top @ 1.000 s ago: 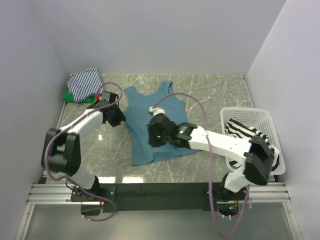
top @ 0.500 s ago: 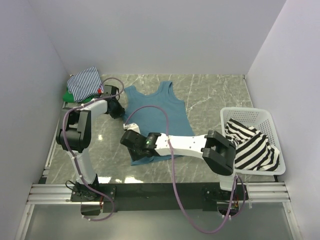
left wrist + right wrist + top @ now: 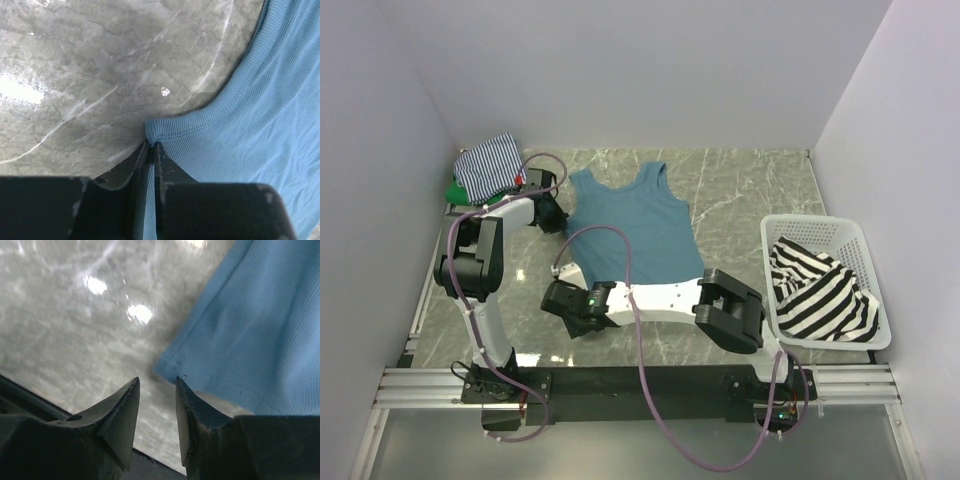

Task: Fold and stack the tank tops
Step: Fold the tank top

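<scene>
Teal top point(image 3: 638, 228) lies flat mid-worktop. Left gripper point(image 3: 151, 146) pinches its left edge toward the far-left corner. Right gripper point(image 3: 157, 382) is narrowly parted at its near hem corner.

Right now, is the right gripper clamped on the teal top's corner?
No, the right gripper is open, with the corner of the teal top just beyond its fingertips.

"How much of the green top point(image 3: 459, 192) shows?"

"Only an edge. The thin-striped top point(image 3: 488, 164) covers the rest."

"And the blue top point(image 3: 638, 225)?"

"Its near hem lies under the right arm point(image 3: 655, 297). Both wrist views cut it off."
</scene>
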Available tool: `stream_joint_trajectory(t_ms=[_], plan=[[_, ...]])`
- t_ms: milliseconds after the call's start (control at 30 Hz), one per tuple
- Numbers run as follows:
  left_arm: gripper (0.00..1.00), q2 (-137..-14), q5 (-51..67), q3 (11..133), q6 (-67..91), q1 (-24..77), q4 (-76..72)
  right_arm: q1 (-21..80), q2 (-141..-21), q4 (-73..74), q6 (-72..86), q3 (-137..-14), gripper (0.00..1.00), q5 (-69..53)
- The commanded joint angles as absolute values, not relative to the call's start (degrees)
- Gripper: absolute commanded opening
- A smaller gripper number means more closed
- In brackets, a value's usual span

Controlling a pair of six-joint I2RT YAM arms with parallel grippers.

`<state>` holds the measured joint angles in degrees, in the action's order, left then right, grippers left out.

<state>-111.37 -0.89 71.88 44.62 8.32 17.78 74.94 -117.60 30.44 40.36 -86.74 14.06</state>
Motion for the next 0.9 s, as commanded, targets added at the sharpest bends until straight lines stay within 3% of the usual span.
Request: stream_joint_trajectory(t_ms=[0,467,533,567,600,867], plan=[[0.13,-113.29,-0.53,71.46,44.03,8.17,17.67,75.67,-118.56,31.64,42.45,-92.27,0.43,19.33],[0.07,-113.55,-0.53,71.54,44.21,8.17,17.75,76.46,-123.4,34.28,45.35,-93.25,0.4,25.05],[0.04,-113.64,-0.53,71.72,44.3,8.17,17.93,76.55,-124.1,34.71,45.18,-93.78,0.32,24.7],[0.02,-113.64,-0.53,71.72,44.38,8.17,17.93,76.64,-124.19,35.59,45.18,-94.39,0.13,24.61],[0.01,-113.47,-0.53,71.72,44.38,8.17,18.02,76.64,-124.28,36.03,45.35,-94.57,0.03,24.61],[0.01,-111.27,-1.23,71.28,44.12,8.17,18.63,76.9,-114.53,33.41,42.54,-88.43,0.0,17.26]])
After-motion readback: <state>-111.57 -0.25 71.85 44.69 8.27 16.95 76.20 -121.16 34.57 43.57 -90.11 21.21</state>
